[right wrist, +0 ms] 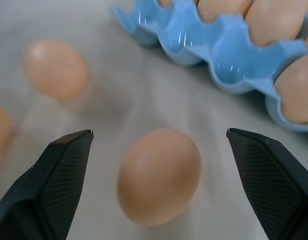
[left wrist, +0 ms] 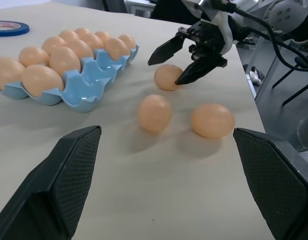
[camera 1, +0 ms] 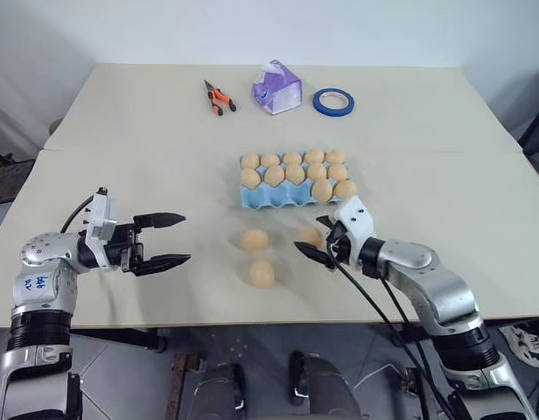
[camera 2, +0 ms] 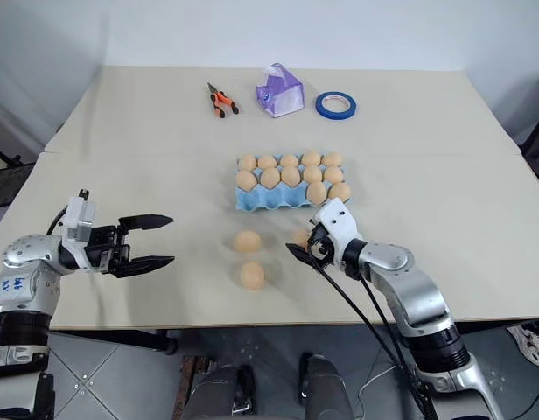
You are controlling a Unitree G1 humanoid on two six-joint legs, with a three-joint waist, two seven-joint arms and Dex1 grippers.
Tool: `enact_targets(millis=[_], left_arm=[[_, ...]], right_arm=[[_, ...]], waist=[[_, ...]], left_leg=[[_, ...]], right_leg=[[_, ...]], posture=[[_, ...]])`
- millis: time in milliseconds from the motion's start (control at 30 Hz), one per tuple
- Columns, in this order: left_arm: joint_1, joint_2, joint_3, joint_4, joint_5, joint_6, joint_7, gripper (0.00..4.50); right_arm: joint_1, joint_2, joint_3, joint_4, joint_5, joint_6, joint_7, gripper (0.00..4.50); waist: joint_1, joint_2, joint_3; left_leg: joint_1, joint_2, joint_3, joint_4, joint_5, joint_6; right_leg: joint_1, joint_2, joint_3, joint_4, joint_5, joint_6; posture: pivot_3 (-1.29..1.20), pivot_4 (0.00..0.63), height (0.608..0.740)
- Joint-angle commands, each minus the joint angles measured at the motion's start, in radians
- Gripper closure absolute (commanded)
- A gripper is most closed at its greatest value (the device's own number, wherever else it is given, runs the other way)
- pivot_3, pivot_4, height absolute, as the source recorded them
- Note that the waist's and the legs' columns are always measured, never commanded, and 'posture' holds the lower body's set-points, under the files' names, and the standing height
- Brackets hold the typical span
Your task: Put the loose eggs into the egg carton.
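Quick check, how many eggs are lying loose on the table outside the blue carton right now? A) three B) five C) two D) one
A: three eggs lie on the table in front of the carton: one, one nearer the edge, and one between the open fingers of the right gripper.

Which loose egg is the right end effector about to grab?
The egg nearest the carton, lying between the right end effector's open fingers. The other two lie farther left.
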Motion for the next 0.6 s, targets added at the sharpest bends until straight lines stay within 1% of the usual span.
enact_targets(millis=[33, 100, 167, 200, 233, 333, 467, 600], left_arm=[[0.025, 0.014, 0.035, -0.057, -0.028, 0.006, 0.017, 0.0], [0.036, 0.013, 0.039, -0.069, -0.03, 0.008, 0.022, 0.0], [0.043, 0.012, 0.042, -0.079, -0.032, 0.011, 0.03, 0.0], [0.046, 0.011, 0.042, -0.083, -0.033, 0.012, 0.033, 0.0], [0.047, 0.011, 0.042, -0.086, -0.033, 0.013, 0.034, 0.0], [0.048, 0.005, 0.039, -0.092, -0.034, 0.014, 0.042, 0.0], [0.041, 0.002, 0.035, -0.09, -0.035, 0.016, 0.048, 0.0], [0.036, -0.005, 0.031, -0.09, -0.034, 0.016, 0.052, 0.0]], right_arm=[[-0.008, 0.011, 0.001, -0.026, -0.008, -0.019, 0.001, 1.26], [-0.005, 0.007, 0.007, -0.033, -0.014, -0.032, 0.013, 2.02], [-0.003, 0.005, 0.009, -0.04, -0.018, -0.034, 0.018, 2.68], [-0.004, 0.003, 0.009, -0.045, -0.017, -0.033, 0.021, 2.91], [-0.004, 0.001, 0.008, -0.049, -0.017, -0.033, 0.024, 3.04], [-0.026, 0.0, -0.01, -0.073, -0.002, -0.022, 0.031, 3.21], [-0.114, 0.03, -0.054, -0.072, 0.022, 0.005, -0.002, 3.28], [-0.26, 0.102, -0.103, 0.044, 0.018, 0.033, -0.078, 3.28]], waist=[[0.0, 0.0, 0.0], [-0.001, 0.0, 0.0], [-0.002, 0.0, 0.0], [-0.001, 0.0, 0.0], [-0.001, 0.0, 0.0], [-0.001, 0.0, 0.0], [-0.003, 0.0, 0.0], [-0.004, 0.0, 0.0]], left_leg=[[0.0, 0.0, 0.0, 0.0, 0.0, 0.0], [0.0, 0.0, 0.0, 0.0, 0.001, 0.001], [0.0, 0.0, 0.0, 0.0, 0.001, 0.001], [0.0, 0.0, 0.0, 0.0, 0.0, 0.0], [0.001, 0.0, 0.0, 0.0, -0.001, -0.002], [0.001, 0.0, 0.0, 0.0, -0.001, -0.002], [0.001, 0.0, 0.0, 0.0, -0.001, -0.002], [0.001, 0.001, 0.0, 0.0, 0.0, -0.003]], right_leg=[[0.0, 0.0, 0.0, 0.0, 0.0, 0.0], [0.0, 0.0, 0.0, 0.0, 0.0, 0.0], [0.0, 0.0, 0.0, 0.0, 0.0, 0.0], [0.0, 0.0, 0.0, 0.001, 0.0, 0.0], [0.0, 0.0, 0.0, 0.001, 0.0, 0.0], [0.0, 0.0, 0.0, 0.001, 0.0, 0.0], [0.0, 0.0, 0.0, 0.002, 0.0, 0.0], [0.0, 0.0, 0.0, 0.003, 0.0, -0.001]], posture=[[0.0, 0.15, 0.74], [0.0, 0.15, 0.74], [0.0, 0.15, 0.74], [0.0, 0.15, 0.74], [0.0, 0.15, 0.74], [0.0, 0.15, 0.74], [0.0, 0.15, 0.74], [0.0, 0.15, 0.74]])
